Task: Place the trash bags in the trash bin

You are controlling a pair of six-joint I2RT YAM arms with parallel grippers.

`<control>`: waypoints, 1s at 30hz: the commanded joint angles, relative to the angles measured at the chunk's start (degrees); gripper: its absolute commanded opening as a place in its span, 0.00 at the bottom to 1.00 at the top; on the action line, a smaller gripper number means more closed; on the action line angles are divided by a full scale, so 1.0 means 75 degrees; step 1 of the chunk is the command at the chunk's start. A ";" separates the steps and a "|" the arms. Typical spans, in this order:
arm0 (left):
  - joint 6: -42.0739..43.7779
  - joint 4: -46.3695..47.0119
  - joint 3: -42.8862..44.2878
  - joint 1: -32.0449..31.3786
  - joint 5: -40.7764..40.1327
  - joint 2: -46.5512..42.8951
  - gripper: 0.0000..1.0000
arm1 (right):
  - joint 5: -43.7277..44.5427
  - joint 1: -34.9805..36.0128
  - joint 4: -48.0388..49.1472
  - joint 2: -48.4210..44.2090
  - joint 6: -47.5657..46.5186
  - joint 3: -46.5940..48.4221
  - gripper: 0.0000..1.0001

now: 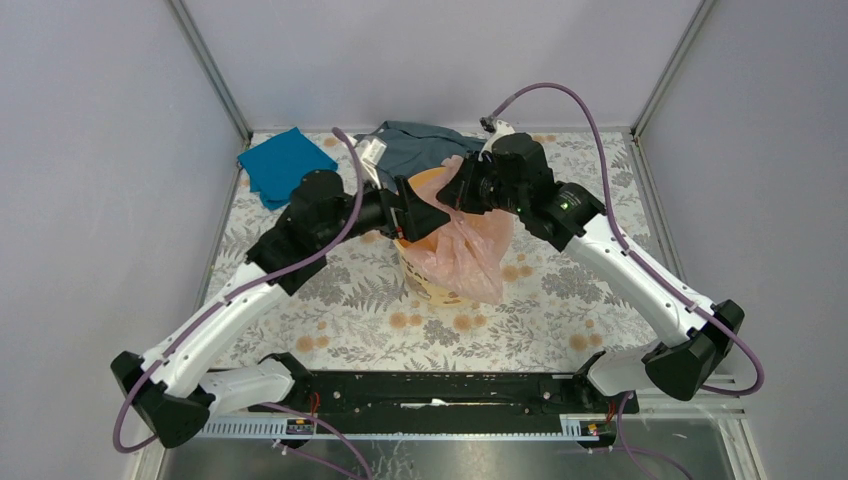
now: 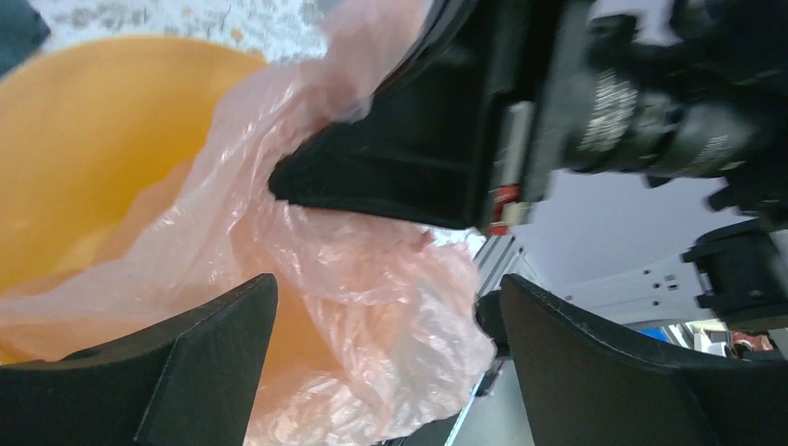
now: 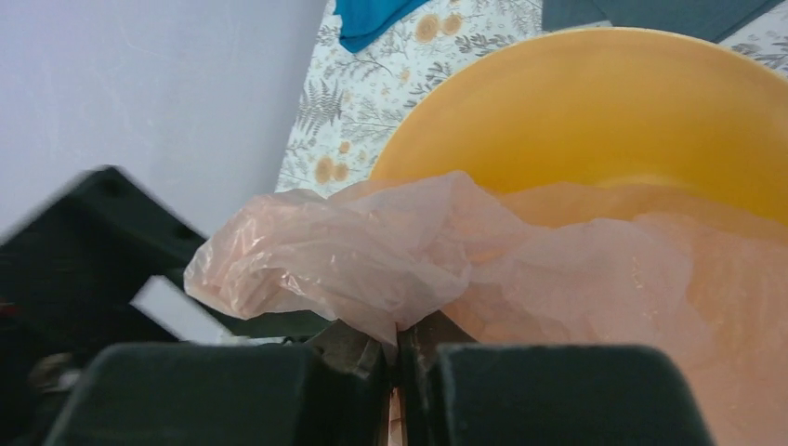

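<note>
The yellow-orange trash bin [image 1: 425, 280] stands mid-table, and its inner wall shows in the left wrist view [image 2: 84, 139] and the right wrist view [image 3: 595, 111]. The pale pink trash bag [image 1: 468, 250] lies across its mouth and hangs down the near right side. My right gripper [image 1: 452, 192] is shut on a fold of the bag [image 3: 372, 260] over the bin's far rim, jaws pinched together [image 3: 398, 358]. My left gripper [image 1: 425, 222] is open at the bin's left rim, its jaws wide apart either side of loose bag film [image 2: 372, 316] without closing on it.
A teal cloth [image 1: 282, 163] lies at the back left and a grey cloth [image 1: 415, 145] lies behind the bin. The floral tabletop [image 1: 560, 300] is bounded by grey walls on three sides. Purple cables loop above both arms.
</note>
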 commanded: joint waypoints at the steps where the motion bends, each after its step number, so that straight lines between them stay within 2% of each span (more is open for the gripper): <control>1: -0.0225 0.0693 -0.0250 -0.0017 0.0259 0.0176 0.86 | -0.0279 -0.0037 0.0937 -0.0109 0.0907 0.0021 0.09; 3: -0.0184 0.0537 -0.0149 -0.0018 0.0131 0.0373 0.77 | -0.0267 -0.0037 0.0934 -0.0152 0.0967 0.0015 0.09; 7: -0.0172 0.0570 -0.0121 -0.0018 -0.0007 0.0618 0.71 | -0.0192 -0.0037 0.1191 -0.0367 0.1007 -0.0242 0.11; 10: -0.0274 0.0806 -0.0170 -0.0017 0.0109 0.0676 0.56 | -0.0492 -0.0038 0.1359 -0.0306 0.0989 -0.0371 0.15; 13: -0.0291 0.0600 -0.0177 -0.0007 -0.0538 0.0587 0.27 | -0.0973 -0.0031 0.0991 -0.0114 0.0346 -0.0119 0.33; 14: -0.0236 0.0453 -0.0176 0.0009 -0.0826 0.0514 0.20 | -0.0989 -0.0036 0.0684 -0.0088 0.0012 0.0023 0.41; 16: -0.0132 0.0201 -0.0238 0.0063 -0.1318 0.0353 0.12 | -0.0737 -0.0035 0.0088 -0.0186 -0.0828 0.0189 0.55; 19: -0.0014 0.0042 -0.0451 0.0209 -0.1597 0.0083 0.06 | -0.0364 -0.0037 -0.0585 -0.0557 -0.1615 0.0169 0.79; 24: 0.0152 -0.0323 -0.0618 0.0405 -0.2008 -0.0200 0.00 | 0.0132 -0.0037 -0.1558 -0.1187 -0.2372 0.0376 0.98; 30: 0.0694 -0.1062 -0.0314 0.0529 -0.2795 -0.0390 0.00 | 0.1176 -0.0037 -0.1726 -0.2045 -0.2795 0.0141 1.00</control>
